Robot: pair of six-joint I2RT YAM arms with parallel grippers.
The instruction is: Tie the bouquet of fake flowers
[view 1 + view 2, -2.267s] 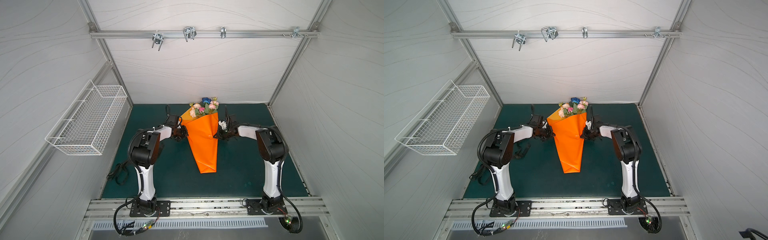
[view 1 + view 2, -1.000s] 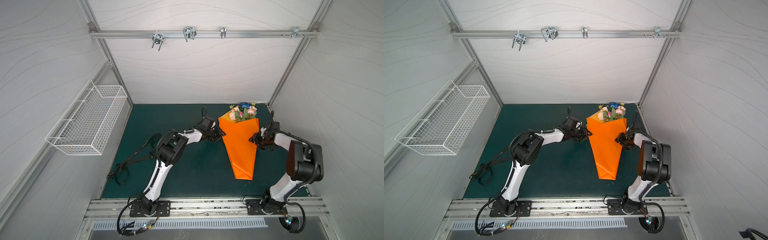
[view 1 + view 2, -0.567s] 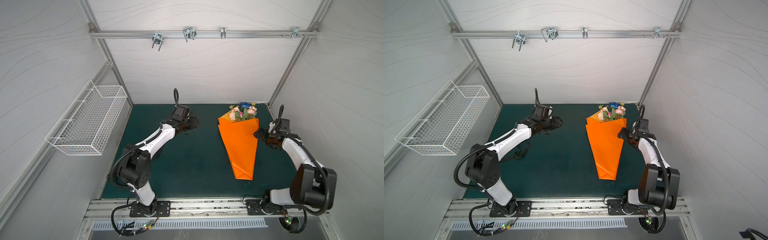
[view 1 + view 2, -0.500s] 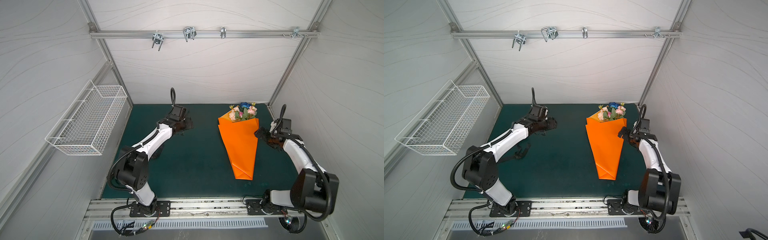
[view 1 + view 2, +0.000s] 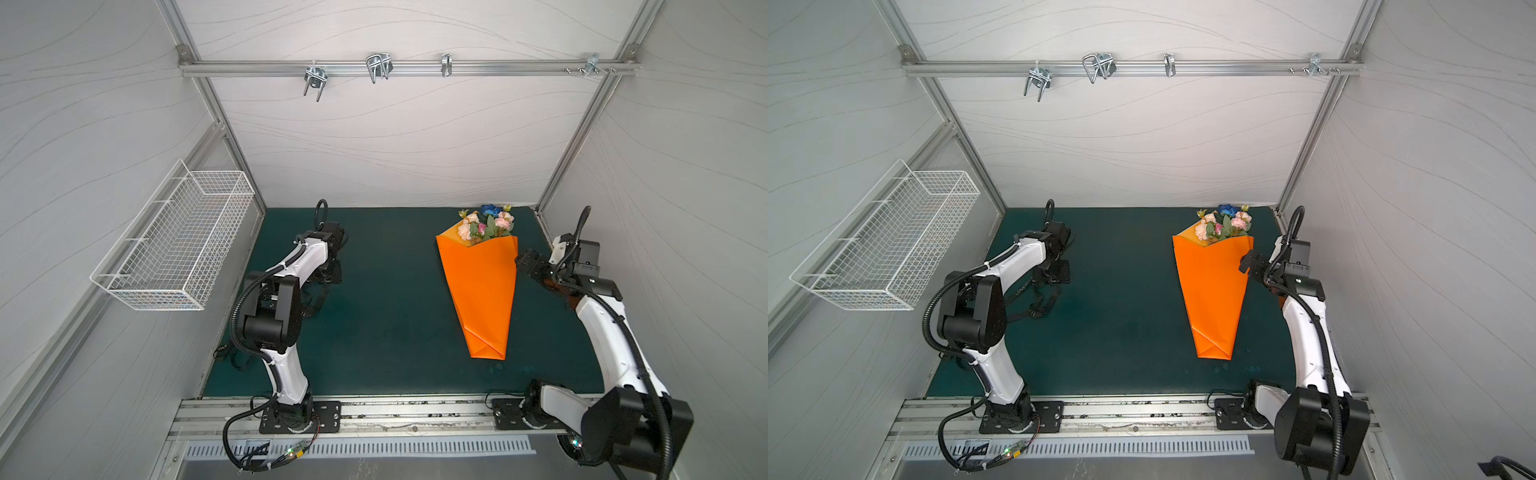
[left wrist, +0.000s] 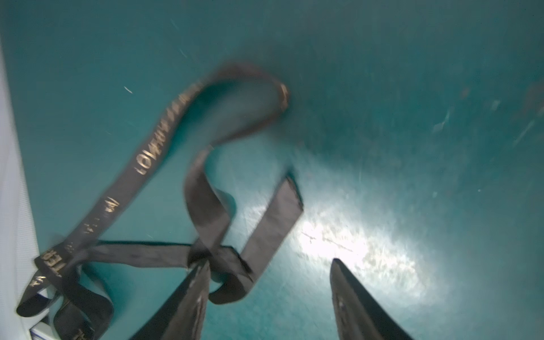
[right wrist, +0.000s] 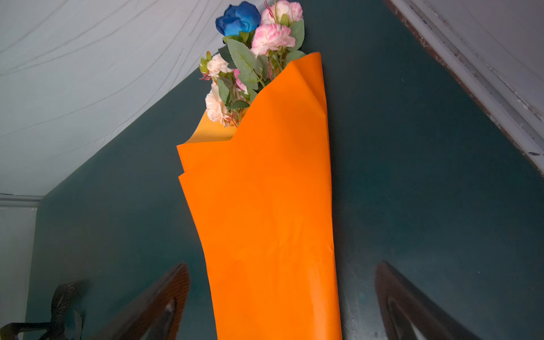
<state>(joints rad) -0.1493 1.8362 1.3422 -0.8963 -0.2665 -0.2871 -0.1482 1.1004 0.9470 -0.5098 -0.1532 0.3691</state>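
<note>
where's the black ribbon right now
In the left wrist view the black ribbon lies tangled on the green mat just ahead of the left gripper; in a top view that is the mat's left side, far from the bouquet.

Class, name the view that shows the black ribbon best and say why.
Left wrist view: the ribbon fills the frame, loops and gold lettering visible, though blurred. Both top views show only thin strands by the left arm; the right wrist view catches a small piece.

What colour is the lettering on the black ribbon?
Gold lettering on the black ribbon, best seen in the left wrist view.
</note>
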